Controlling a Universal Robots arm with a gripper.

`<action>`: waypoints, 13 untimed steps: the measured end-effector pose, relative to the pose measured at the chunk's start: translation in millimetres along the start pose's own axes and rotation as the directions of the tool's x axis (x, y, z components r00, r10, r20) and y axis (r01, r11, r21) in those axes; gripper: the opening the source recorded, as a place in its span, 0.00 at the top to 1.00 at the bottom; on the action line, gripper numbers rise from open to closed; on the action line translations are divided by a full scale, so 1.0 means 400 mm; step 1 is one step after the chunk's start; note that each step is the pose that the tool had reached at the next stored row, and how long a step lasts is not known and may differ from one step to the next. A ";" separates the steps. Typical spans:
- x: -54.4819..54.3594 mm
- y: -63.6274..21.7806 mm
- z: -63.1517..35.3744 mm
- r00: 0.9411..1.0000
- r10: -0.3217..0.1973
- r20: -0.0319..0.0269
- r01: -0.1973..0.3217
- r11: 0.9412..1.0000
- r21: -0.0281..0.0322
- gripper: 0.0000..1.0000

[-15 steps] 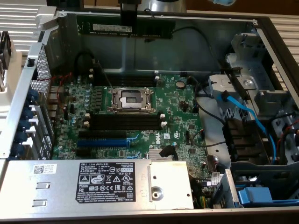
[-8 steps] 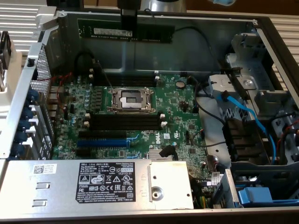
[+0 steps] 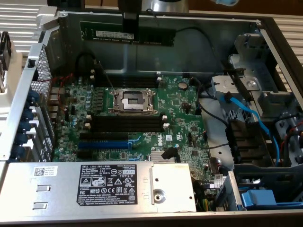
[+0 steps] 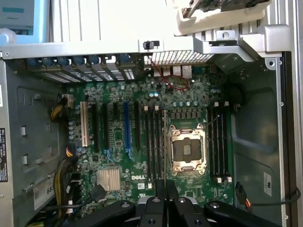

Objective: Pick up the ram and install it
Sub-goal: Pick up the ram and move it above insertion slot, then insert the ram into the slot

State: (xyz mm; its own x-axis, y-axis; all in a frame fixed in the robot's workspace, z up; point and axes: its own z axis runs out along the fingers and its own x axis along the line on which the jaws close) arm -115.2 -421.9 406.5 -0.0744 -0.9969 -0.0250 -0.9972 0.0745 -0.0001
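One ram | gripped near its middle by gripper, jaws narrow on it | ram level, lengthwise, high over open case | well apart from board and black slots

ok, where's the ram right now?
Exterior view, top centre-left: the ram hangs level, clamped mid-length in the jaws, in front of the case's far wall and clear of the black slots.
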 end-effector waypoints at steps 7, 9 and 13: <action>-0.008 0.000 0.007 1.000 0.010 0.000 -0.010 1.000 0.000 0.88; -0.008 0.000 0.007 1.000 0.011 0.000 -0.011 1.000 0.000 0.88; -0.008 0.000 0.007 1.000 0.011 0.000 -0.011 1.000 0.000 0.88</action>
State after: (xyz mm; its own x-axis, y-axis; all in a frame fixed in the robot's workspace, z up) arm -115.0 -418.8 403.8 -0.0850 -0.9961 -0.0251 -0.9964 0.0850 -0.0002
